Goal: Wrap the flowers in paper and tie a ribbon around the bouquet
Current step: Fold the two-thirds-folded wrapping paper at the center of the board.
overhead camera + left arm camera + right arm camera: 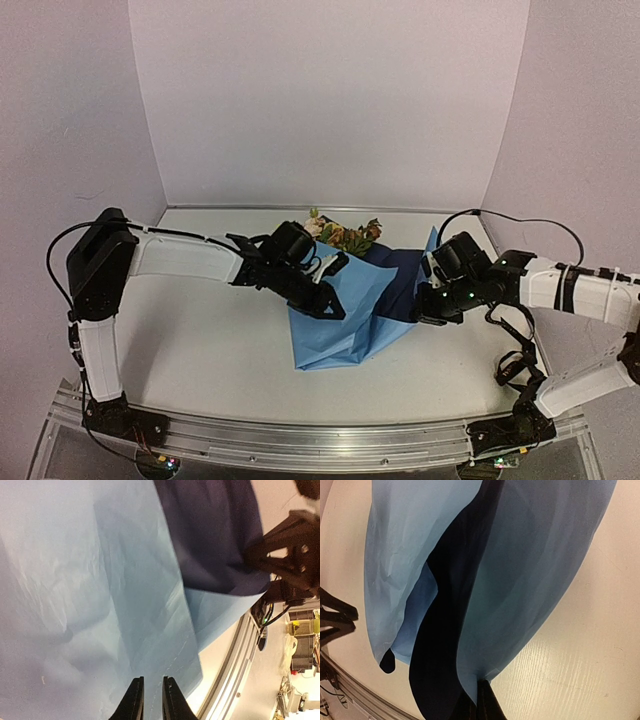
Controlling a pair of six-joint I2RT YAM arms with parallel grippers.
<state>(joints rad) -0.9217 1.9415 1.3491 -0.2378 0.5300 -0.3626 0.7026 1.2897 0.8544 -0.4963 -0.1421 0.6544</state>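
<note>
white table [200, 340], pale lilac walls [330, 100]. paper [345, 310] bundle's long axis near-to-far; flowers [345, 235] at paper's far end. left gripper [152, 682] narrowly parted over paper; right gripper [477, 690] pinches paper's edge.

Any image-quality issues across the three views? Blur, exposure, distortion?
Top external: even, soft light, no glare; wide-angle bows the rail; flowers small and soft. Left wrist: paper fills the frame, left fingers silhouetted, background at right bright. Right wrist: paper's dark reverse nearly black, right fingers lost against it; table grain sharp.
</note>
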